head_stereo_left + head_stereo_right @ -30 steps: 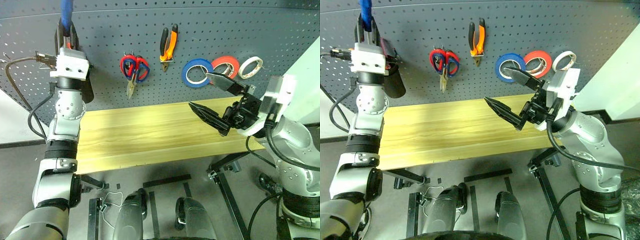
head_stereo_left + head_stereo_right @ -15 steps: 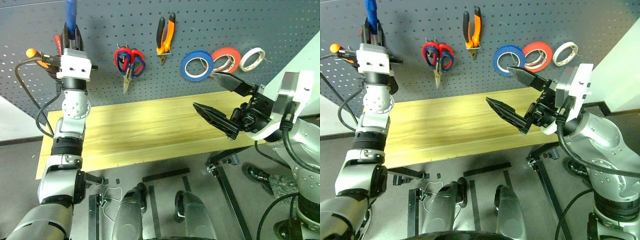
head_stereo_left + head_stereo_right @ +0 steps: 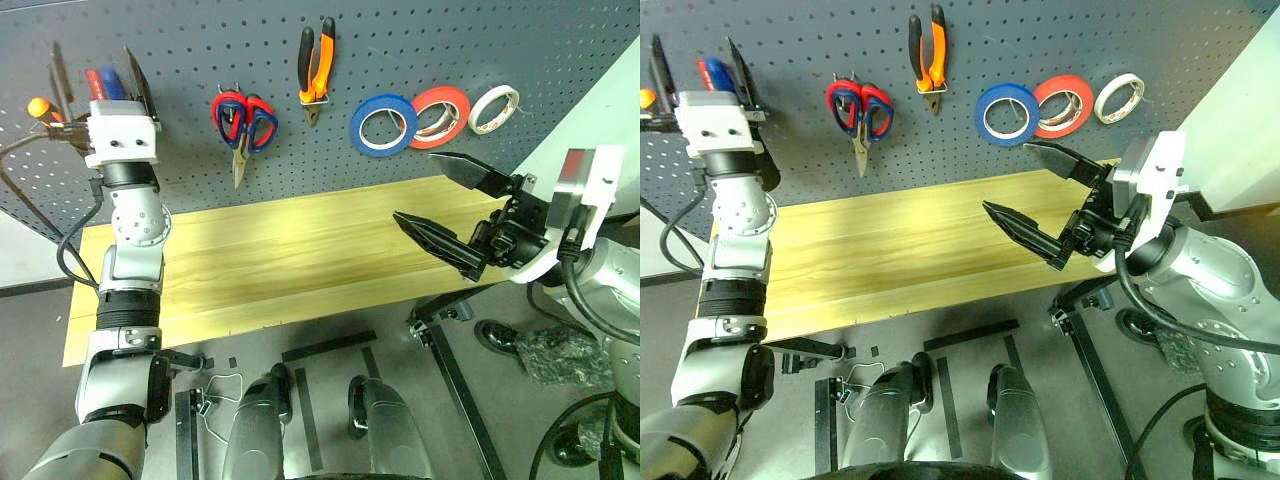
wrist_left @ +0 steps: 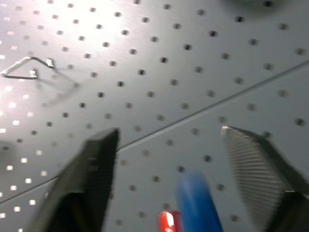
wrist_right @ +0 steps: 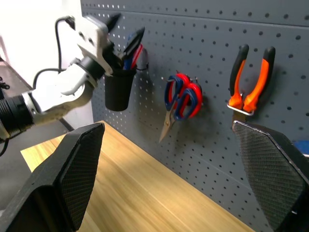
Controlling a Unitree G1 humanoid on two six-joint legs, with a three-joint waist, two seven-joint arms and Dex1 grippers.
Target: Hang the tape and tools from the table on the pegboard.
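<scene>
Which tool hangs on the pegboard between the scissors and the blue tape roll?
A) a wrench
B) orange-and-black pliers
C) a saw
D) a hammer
B: the orange-and-black pliers hang on the pegboard with the scissors on one side and the blue tape roll on the other.

I see a matt grey perforated metal pegboard (image 3: pixel 420 40), a smooth pale wood-grain desk (image 3: pixel 290 255), and pliers (image 3: pixel 315 62) with glossy orange-and-black handles.

Red-orange tape (image 3: pixel 437 103), white tape (image 3: pixel 495 108) and blue tape (image 3: pixel 243 118) hang side by side.
</scene>
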